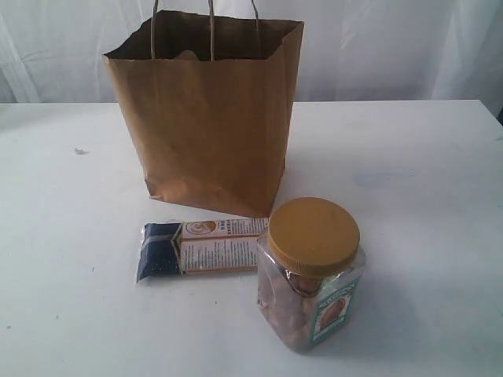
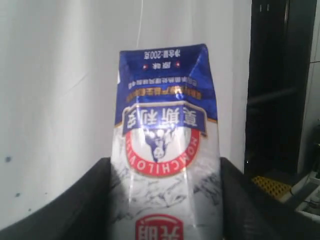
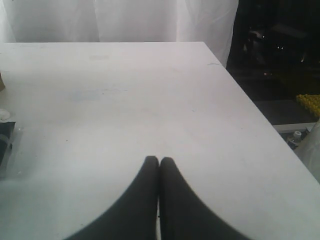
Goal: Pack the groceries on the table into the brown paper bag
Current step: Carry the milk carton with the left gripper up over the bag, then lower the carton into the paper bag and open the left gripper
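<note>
Showing only in wrist view, left pincer (image 2: 163, 167) clamps small white carton (image 2: 165, 125).

matt creased paper bag (image 1: 204, 126), glossy carton (image 2: 165, 150)

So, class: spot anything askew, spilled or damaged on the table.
Nothing spilled. The tall brown paper bag is creased, its lower corner crumpled; the long navy-orange packet lies with one end behind the clear yellow-lidded jar.
</note>
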Motion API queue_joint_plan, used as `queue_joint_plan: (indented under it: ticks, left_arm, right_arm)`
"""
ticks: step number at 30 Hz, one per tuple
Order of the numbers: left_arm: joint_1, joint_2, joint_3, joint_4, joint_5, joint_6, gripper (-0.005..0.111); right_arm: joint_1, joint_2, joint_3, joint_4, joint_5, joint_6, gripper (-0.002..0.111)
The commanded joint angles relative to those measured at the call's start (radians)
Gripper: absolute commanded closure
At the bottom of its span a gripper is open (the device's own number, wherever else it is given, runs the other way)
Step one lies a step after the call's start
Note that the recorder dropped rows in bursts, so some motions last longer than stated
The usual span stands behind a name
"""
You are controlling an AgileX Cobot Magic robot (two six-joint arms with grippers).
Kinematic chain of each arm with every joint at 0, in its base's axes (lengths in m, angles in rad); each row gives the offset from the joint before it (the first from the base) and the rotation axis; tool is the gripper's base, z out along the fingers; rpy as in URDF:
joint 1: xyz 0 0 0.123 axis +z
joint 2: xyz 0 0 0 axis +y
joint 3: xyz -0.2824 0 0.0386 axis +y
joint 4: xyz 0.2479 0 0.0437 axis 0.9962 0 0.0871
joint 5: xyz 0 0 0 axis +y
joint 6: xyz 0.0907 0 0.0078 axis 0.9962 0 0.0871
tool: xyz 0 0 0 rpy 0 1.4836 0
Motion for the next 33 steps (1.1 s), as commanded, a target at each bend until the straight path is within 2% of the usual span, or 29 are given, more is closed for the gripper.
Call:
queue_joint_plan:
  ticks: [1, 3, 8, 14, 22, 24, 29, 33]
  left_arm:
    - [-0.005, 0.054, -0.025, -0.002, -0.155, 0.015, 0.107]
    - [-0.028, 0.075, -0.025, -0.002, -0.159, 0.016, 0.107]
    - [-0.086, 0.114, -0.025, 0.007, -0.059, 0.135, 0.107]
    - [-0.088, 0.141, -0.025, 0.045, -0.013, 0.140, 0.107]
    - [-0.094, 0.143, -0.025, 0.035, -0.143, 0.142, 0.107]
    - [-0.116, 0.143, -0.025, 0.045, -0.090, 0.165, 0.107]
    - [-0.208, 0.143, -0.025, 0.050, 0.062, 0.348, 0.107]
    - [-0.249, 0.147, -0.025, 0.050, 0.192, 0.401, 0.107]
  right_arm:
    - [0.001, -0.004, 0.002, -0.002, -0.009, -0.004, 0.108]
    - [0.001, -0.004, 0.002, -0.002, -0.009, -0.004, 0.108]
    - [0.001, -0.004, 0.002, -0.002, -0.009, -0.004, 0.108]
    - [0.001, -0.004, 0.002, -0.002, -0.009, -0.004, 0.108]
    - [0.001, -0.004, 0.002, -0.002, -0.009, -0.004, 0.108]
    - [0.001, -0.004, 0.002, -0.002, -0.009, -0.004, 0.108]
    - [0.001, -0.004, 0.002, -0.002, -0.009, -0.004, 0.108]
    - [0.001, -0.004, 0.002, -0.002, -0.009, -0.004, 0.108]
